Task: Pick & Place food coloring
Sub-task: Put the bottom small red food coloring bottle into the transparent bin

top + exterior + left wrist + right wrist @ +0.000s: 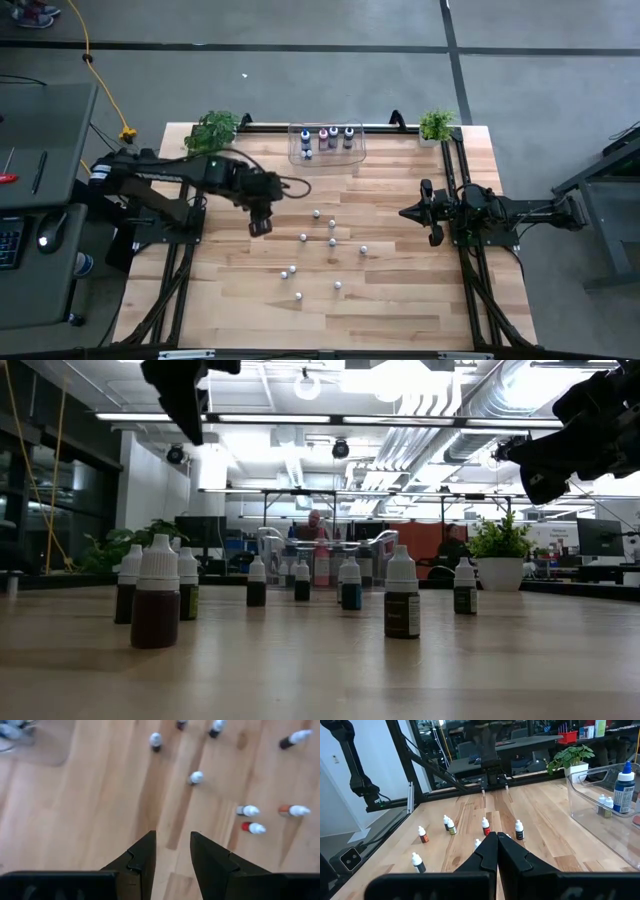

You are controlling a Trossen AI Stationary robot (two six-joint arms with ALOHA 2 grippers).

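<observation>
left gripper (260, 226) fingers slightly apart, empty, above table; should center over nearest small bottle (303, 237) before dropping. right gripper (432, 237) closed, parked

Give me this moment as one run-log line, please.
left gripper: open, empty, above table | right gripper: shut, empty, waiting at right edge | small food coloring bottles: scattered mid-table | clear bin: holds larger bottles

- small food coloring bottles (332, 241) stand scattered upright across the bench (400, 290) centre, with gaps between them.
- clear bin (327, 142) and two potted plants (215, 130) occupy the far edge.
- bare wood lies below the left end effector (260, 224) and beside the right end effector (418, 213).
</observation>
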